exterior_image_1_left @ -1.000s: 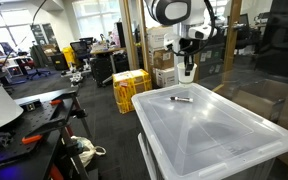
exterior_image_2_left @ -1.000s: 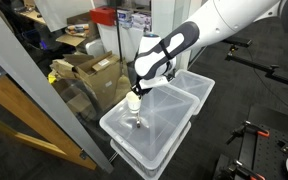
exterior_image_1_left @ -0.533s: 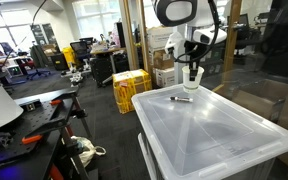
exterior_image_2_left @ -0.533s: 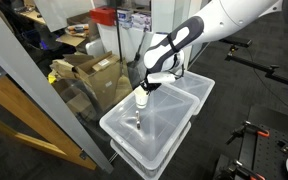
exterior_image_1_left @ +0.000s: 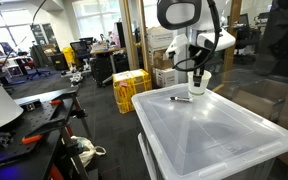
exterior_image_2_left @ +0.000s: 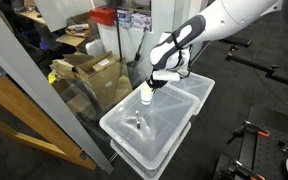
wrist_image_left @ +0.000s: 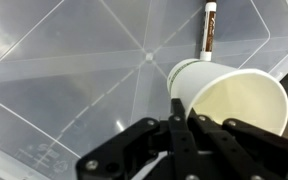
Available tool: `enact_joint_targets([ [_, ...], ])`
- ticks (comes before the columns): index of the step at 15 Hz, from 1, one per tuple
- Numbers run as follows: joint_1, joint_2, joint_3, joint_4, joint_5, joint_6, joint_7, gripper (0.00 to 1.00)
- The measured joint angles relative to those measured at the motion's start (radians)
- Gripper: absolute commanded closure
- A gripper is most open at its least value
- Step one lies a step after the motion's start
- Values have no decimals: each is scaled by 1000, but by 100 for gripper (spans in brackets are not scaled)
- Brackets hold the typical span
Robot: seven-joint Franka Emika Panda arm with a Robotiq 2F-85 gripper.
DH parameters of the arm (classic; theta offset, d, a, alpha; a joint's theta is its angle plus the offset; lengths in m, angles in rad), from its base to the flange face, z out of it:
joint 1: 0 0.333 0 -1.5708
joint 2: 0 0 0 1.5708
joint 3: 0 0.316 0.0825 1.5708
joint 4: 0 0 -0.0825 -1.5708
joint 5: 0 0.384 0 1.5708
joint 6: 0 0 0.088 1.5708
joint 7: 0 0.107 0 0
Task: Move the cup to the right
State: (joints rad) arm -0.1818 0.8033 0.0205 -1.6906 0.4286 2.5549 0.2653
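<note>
In an exterior view, the black two-finger gripper is clamped on the small white tapered cup, at the far end of the large translucent plastic bin lid. A thin dark pen-like stick lies on the lid just beside the cup. A yellow plastic crate stands on the floor, well apart.

In an exterior view from above, the gripper holds the cup over the lid, near the edge facing the cardboard boxes. The stick lies nearer the lid's middle.

In the wrist view, the gripper pinches the cup by its wall at the rolled rim, with the open mouth facing the camera. The stick lies on the lid just beyond the cup.
</note>
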Motion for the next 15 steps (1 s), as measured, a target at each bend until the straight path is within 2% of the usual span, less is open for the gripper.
enact_joint_targets([
  [15,20,12,-124,0,16,15,221,99],
])
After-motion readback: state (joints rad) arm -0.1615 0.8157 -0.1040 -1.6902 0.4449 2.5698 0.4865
